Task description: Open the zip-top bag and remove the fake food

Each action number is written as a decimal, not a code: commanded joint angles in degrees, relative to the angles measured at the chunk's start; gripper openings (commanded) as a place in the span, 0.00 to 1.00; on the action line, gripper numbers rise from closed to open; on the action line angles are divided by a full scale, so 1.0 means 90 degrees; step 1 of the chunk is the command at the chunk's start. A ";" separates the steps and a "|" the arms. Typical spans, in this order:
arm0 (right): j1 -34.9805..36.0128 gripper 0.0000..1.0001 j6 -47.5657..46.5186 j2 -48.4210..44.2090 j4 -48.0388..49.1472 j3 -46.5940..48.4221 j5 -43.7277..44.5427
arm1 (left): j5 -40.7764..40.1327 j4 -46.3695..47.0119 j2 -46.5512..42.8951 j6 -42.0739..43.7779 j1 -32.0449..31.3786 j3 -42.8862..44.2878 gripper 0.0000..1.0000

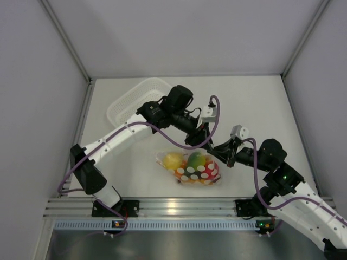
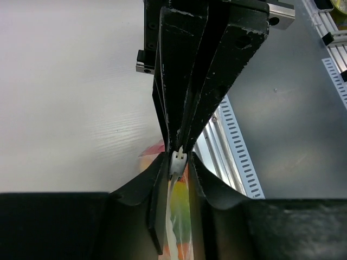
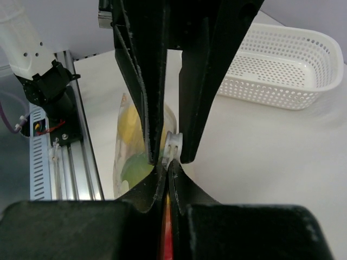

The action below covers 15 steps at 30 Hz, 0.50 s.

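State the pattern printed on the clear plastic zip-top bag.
White dots across the clear plastic zip-top bag; top external view shows them best.

Finds right gripper (image 3: 166,172) clamped tight on the edge of the zip-top bag (image 3: 119,157). Records left gripper (image 3: 171,158) entering from above, fingers pinching the white slider (image 3: 173,143). Notes yellow and green fake food (image 3: 130,125) inside the bag, white basket (image 3: 282,59) well apart at upper right, metal rail (image 3: 81,162) at left.
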 commanded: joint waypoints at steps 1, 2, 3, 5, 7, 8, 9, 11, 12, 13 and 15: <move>0.0095 0.00 -0.0069 -0.0086 0.0208 0.0172 0.0055 | 0.0242 0.0256 -0.0023 0.0067 -0.0026 0.0145 0.24; 0.0105 0.00 -0.0059 -0.0096 0.0217 0.0162 0.0056 | 0.0222 0.0256 -0.0032 0.0057 -0.0026 0.0135 0.20; 0.0095 0.00 -0.0059 -0.0096 0.0237 0.0162 0.0066 | 0.0222 0.0256 -0.0042 0.0067 -0.0026 0.0135 0.17; 0.0105 0.00 -0.0069 -0.0077 0.0237 0.0162 0.0056 | 0.0193 0.0266 -0.0062 0.0087 -0.0026 0.0134 0.07; 0.0096 0.00 -0.0069 -0.0096 0.0247 0.0143 0.0114 | 0.0173 0.0266 -0.0062 0.0067 -0.0026 0.0135 0.00; 0.0105 0.00 -0.0059 -0.0106 0.0266 0.0133 0.0153 | 0.0173 0.0266 -0.0062 0.0067 -0.0026 0.0135 0.00; 0.0095 0.00 -0.0069 -0.0125 0.0286 0.0123 0.0279 | 0.0163 0.0266 -0.0081 0.0067 -0.0026 0.0125 0.00; 0.0095 0.00 0.0037 -0.0242 0.0402 0.0084 0.0485 | 0.0105 0.0265 -0.0101 0.0087 -0.0026 0.0076 0.00; 0.0095 0.00 0.0106 -0.0310 0.0451 0.0055 0.0766 | 0.0095 0.0266 -0.0110 0.0096 -0.0026 0.0057 0.00; 0.0105 0.00 0.0174 -0.0466 0.0587 -0.0013 0.0885 | 0.0076 0.0266 -0.0130 0.0106 -0.0026 0.0027 0.00; 0.0105 0.00 0.0302 -0.0613 0.0618 -0.0072 0.1167 | -0.0012 0.0256 -0.0188 0.0135 -0.0026 -0.0050 0.00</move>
